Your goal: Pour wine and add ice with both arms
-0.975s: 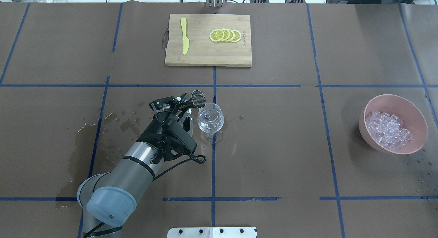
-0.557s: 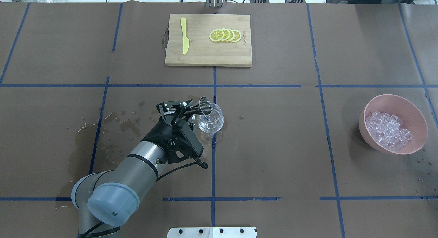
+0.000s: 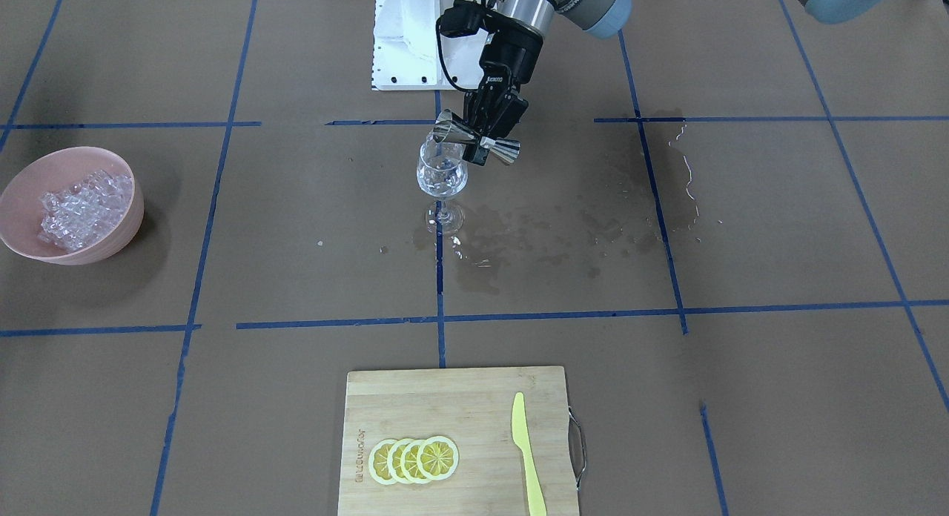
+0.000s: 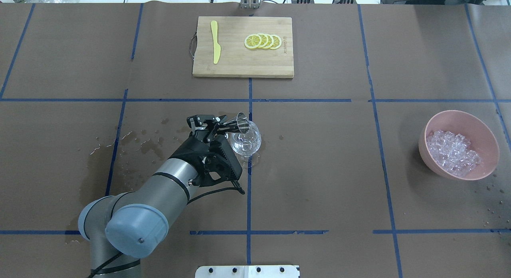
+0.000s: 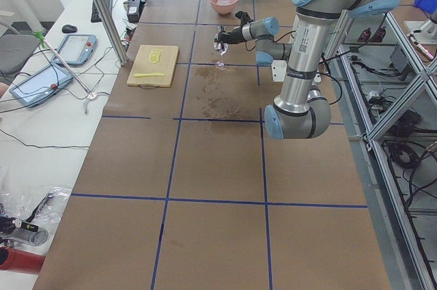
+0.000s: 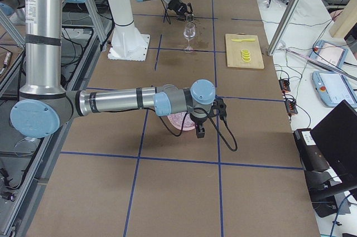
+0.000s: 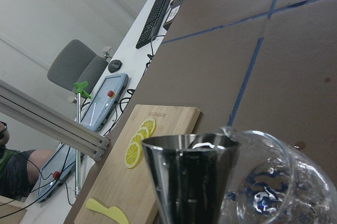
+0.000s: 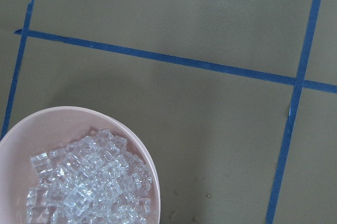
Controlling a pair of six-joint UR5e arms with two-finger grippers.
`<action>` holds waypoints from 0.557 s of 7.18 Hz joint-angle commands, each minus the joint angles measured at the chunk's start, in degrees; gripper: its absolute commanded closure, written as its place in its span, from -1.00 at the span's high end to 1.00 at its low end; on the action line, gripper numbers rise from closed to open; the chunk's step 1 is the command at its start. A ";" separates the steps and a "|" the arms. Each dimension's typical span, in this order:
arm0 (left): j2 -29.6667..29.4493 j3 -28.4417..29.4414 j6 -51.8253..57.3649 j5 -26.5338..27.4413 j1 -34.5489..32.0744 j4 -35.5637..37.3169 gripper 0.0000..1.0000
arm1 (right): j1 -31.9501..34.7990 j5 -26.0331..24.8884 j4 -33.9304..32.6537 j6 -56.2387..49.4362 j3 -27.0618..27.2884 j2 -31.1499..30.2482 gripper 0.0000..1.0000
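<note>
Tipped further over than a second ago, the jigger clamped in the left gripper now mouths the glass just beyond its fingertips, so pouring looks underway. The ice waits in the bowl beneath the right gripper, whose opening cannot be told.

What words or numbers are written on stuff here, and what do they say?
No text here can be read for sure.
Cutting board: small mark by one edge, too small to read.
Left gripper, holding the jigger: white lettering on its black body, too blurred.
Left arm: dark label on the silver tube, too small.
</note>
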 commanded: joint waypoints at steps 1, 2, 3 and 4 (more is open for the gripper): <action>-0.06 -0.21 1.83 -1.04 -0.85 1.01 -1.00 | 0.00 0.00 0.00 0.00 0.04 0.00 1.00; -0.06 -1.95 1.83 -2.17 -1.19 4.50 -1.00 | 0.00 0.00 0.09 0.00 0.04 0.00 1.00; -0.32 -3.10 1.83 -2.97 -1.63 8.10 -1.00 | 0.00 0.00 0.00 0.00 0.04 0.00 1.00; -0.41 -3.11 2.01 -2.98 -1.72 8.48 -1.00 | 0.00 0.00 0.00 0.00 0.04 0.00 1.00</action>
